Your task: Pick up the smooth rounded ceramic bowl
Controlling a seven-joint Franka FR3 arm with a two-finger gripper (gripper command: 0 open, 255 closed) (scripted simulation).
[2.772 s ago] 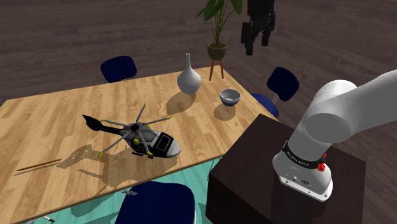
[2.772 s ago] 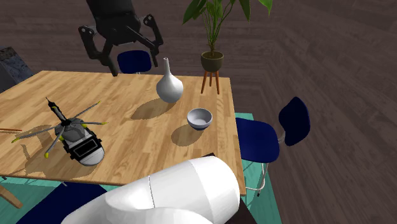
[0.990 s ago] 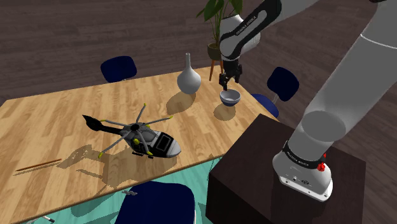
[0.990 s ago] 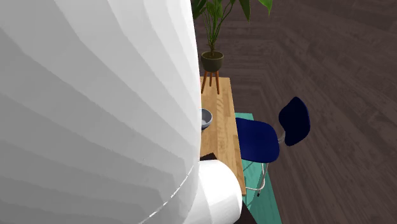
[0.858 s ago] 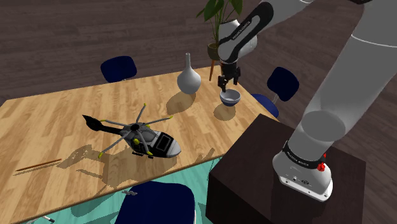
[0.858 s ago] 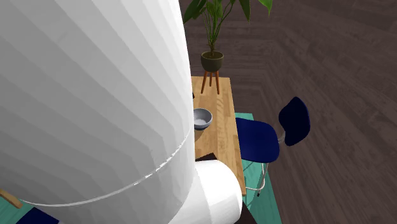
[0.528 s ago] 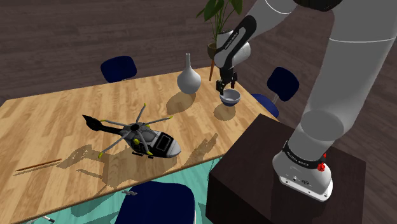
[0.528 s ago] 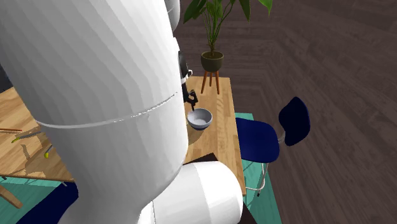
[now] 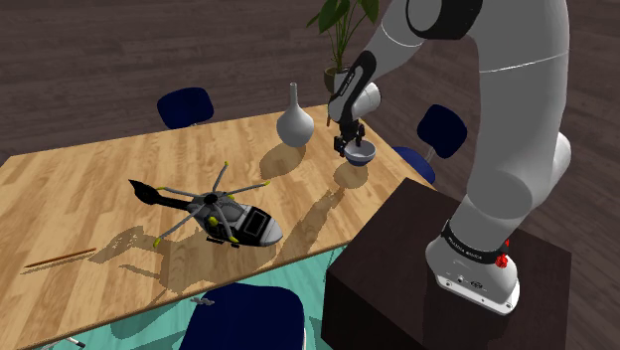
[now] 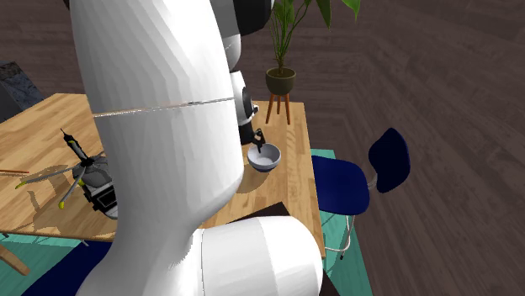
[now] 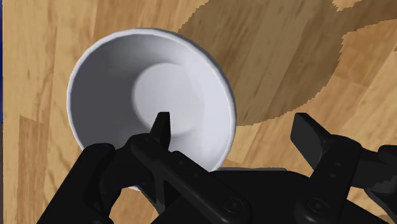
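Pincer: spread, holding nothing. One finger hangs over the inside of the bowl, above the edge of its flat bottom. The other finger stands outside the bowl over bare desk. The bowl's near wall and rim lie in the gap between them. Whether either finger touches the wall cannot be told. Bowl: pale grey-white, smooth, upright, mouth up, resting on the wooden desk directly under the pincer, with most of it lying to the side of the inner finger. In the shoulder view the pincer points straight down at the bowl, its tips at about rim level. The second exterior view shows the same, pincer low at the edge of the bowl. The bowl is round and has no long axis, so the turn of the wrist matters little. What matters is that one stretch of rim sits squarely between the fingers. Judgement: the approach looks complete and the grasp is not yet made. The next move calls for closing on the wall, perhaps after a slight further descent for a deeper bite. Risk: a smooth, curved wall may slip or tip the bowl if pinched too near the lip. A vase stands near, beyond the pincer. A toy helicopter lies well apart from it. Neither obstructs a straight lift.
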